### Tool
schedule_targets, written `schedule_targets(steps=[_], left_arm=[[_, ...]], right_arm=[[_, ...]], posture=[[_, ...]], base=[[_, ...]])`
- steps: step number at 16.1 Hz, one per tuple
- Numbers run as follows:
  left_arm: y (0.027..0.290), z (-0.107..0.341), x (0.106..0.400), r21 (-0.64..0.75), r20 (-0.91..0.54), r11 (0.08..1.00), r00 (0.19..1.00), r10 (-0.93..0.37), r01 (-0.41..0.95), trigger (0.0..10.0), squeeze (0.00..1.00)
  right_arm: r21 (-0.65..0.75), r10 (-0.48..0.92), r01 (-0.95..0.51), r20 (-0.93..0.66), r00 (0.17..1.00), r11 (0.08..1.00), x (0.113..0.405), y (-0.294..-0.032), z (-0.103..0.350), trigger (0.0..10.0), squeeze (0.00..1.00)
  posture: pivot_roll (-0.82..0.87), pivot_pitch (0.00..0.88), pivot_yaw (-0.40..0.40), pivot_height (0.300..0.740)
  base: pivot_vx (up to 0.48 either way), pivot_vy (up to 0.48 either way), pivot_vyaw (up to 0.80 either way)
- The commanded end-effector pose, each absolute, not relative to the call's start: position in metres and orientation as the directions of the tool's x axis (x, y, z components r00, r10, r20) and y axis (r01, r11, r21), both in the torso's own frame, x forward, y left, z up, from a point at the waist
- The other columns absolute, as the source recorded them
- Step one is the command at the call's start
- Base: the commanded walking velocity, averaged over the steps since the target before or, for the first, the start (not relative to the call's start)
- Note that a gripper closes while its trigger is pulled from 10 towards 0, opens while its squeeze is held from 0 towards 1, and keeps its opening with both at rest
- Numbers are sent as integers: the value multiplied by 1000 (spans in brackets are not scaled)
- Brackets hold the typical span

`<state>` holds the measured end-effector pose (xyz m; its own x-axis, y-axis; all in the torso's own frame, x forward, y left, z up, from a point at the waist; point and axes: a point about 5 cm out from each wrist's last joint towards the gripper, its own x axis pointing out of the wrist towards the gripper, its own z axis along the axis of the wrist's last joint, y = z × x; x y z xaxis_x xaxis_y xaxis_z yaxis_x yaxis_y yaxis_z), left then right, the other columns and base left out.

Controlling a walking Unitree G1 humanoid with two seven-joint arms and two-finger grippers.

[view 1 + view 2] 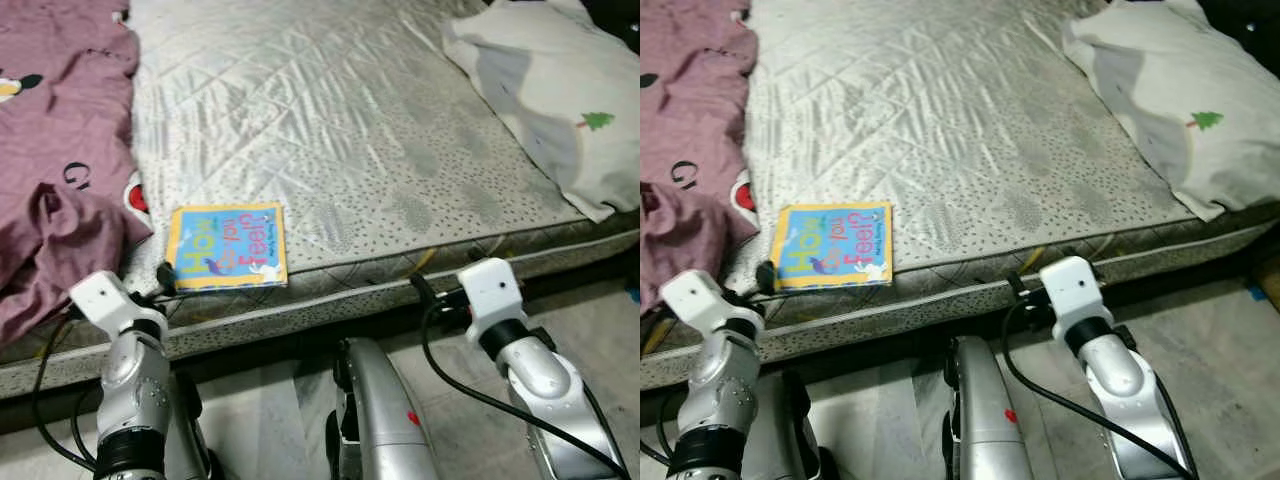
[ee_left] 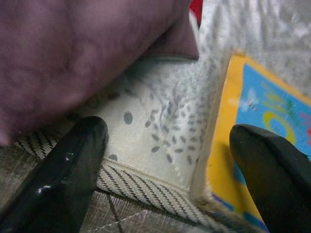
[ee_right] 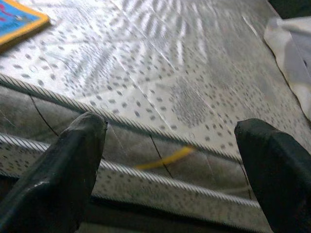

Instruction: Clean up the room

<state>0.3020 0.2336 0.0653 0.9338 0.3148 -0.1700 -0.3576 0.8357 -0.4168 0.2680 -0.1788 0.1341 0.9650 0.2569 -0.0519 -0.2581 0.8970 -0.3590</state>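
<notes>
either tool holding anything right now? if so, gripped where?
Nothing held. The left tool is open at the mattress edge, by the near corner of the picture book, not closed on it. The right tool is open, facing the mattress side.

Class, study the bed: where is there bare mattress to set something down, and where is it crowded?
Free: the wide middle of the mattress, between the purple blanket and the white pillow, beyond the picture book. Crowded: the near left corner, where blanket, book and left hand meet.
</notes>
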Motion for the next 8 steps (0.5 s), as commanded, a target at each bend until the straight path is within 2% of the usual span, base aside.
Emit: schedule_targets(steps=[1,6,8], left_arm=[[234,51,302,-408,-240,836,927,290,-367,10000,0],[230,55,326,-401,-279,866,941,194,-297,10000,0],[217,63,339,-469,-259,852,959,117,-231,10000,0]], right_arm=[[-369,260,-261,-53,964,892,269,-180,134,10000,0],[-399,214,-208,-31,976,893,270,-192,140,10000,0],[-400,217,-210,-28,976,892,269,-191,140,10000,0]], posture=[[-176,186,-115,514],[-221,185,-103,514],[-224,183,-107,514]], base=[[0,0,0],[0,0,0],[0,0,0]])
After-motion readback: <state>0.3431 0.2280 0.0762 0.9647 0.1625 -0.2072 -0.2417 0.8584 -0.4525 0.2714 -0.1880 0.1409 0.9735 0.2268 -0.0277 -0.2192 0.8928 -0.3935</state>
